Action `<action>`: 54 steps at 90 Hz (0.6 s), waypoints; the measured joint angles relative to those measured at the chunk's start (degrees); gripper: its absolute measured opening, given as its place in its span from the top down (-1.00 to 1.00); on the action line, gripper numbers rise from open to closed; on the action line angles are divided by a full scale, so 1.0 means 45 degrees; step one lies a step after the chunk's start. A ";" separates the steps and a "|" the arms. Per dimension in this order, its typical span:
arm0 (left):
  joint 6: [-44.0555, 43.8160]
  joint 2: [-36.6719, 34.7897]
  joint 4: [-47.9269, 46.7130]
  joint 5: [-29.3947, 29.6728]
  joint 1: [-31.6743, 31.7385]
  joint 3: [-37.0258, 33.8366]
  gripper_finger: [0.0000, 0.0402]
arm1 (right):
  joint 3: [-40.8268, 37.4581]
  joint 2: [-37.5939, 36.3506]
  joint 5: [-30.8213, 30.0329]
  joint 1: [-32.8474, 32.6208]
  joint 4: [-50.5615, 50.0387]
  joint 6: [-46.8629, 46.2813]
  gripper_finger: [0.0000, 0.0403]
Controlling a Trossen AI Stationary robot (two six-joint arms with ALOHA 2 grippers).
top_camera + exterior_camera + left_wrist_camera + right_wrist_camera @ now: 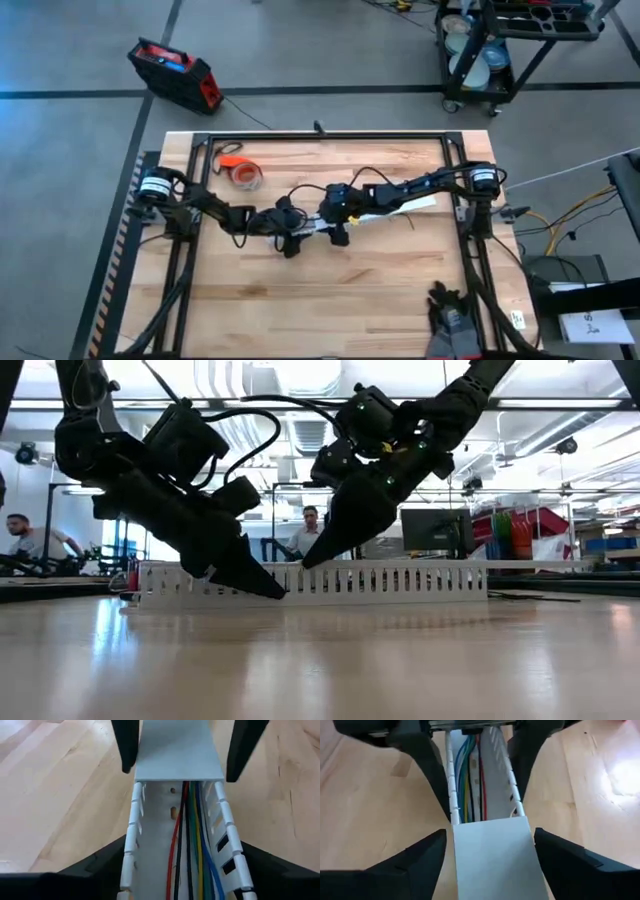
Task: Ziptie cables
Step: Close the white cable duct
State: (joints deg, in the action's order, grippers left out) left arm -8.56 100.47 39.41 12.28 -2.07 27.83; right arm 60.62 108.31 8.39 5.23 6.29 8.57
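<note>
Currently held: my left gripper [160, 875] and right gripper [490, 855], fingers apart, straddle the white slotted channel [135, 820] from opposite ends, seemingly steadying it; cables [192, 845] lie inside it; ziptie unseen.

A workshop lab: wooden workbench [300, 290], wheeled equipment cart [500, 50], ceiling ducts [230, 380], monitors [435, 528].

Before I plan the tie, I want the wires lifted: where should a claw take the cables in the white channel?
Take the cables on the uncovered stretch, from straight above through the open top: slotted walls block both sides, the flat cover hides the rest. They lie parallel, so close across them. The left claw and right claw, open, straddle the channel.
</note>
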 joint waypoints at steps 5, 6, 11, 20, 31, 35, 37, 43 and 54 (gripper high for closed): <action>0.0000 0.0000 -0.0023 -0.0038 0.0000 -0.0003 -0.34 | 0.0000 0.0000 0.0036 -0.0019 -0.0020 0.0219 -0.34; 0.0000 0.0000 -0.0023 -0.0051 0.0000 -0.0003 -0.34 | 0.0000 0.0000 0.0036 -0.0022 -0.0021 0.0277 -0.34; 0.0005 0.0000 -0.0028 -0.0066 0.0000 -0.0014 -0.34 | 0.0000 0.0000 0.0022 -0.0024 -0.0021 0.0370 -0.30; 0.0006 -0.0005 -0.0044 -0.0110 -0.0005 -0.0023 -0.34 | 0.0000 0.0046 0.0043 -0.0019 0.0018 0.0440 -0.22; 0.0010 -0.0012 -0.0074 -0.0177 -0.0005 -0.0030 -0.34 | 0.0000 0.0149 0.0109 -0.0024 0.0089 0.0587 -0.12; 0.0010 -0.0015 -0.0053 -0.0181 -0.0005 -0.0042 -0.34 | 0.0003 0.0193 0.0126 -0.0024 0.0131 0.0619 -0.10; 0.0009 -0.0015 -0.0036 -0.0182 -0.0005 -0.0043 -0.34 | 0.0005 0.0207 0.0130 -0.0024 0.0139 0.0617 -0.10; 0.0005 -0.0015 0.0011 -0.0182 -0.0009 -0.0047 -0.34 | 0.0005 0.0235 0.0090 -0.0024 0.0152 0.0582 -0.10; 0.0000 -0.0010 0.0026 -0.0187 -0.0010 -0.0052 -0.34 | 0.0005 0.0226 -0.0336 -0.0049 0.0103 0.0502 -0.19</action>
State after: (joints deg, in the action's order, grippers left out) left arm -8.56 100.42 39.53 11.44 -2.11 27.59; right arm 60.64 109.33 6.88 5.02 6.75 10.83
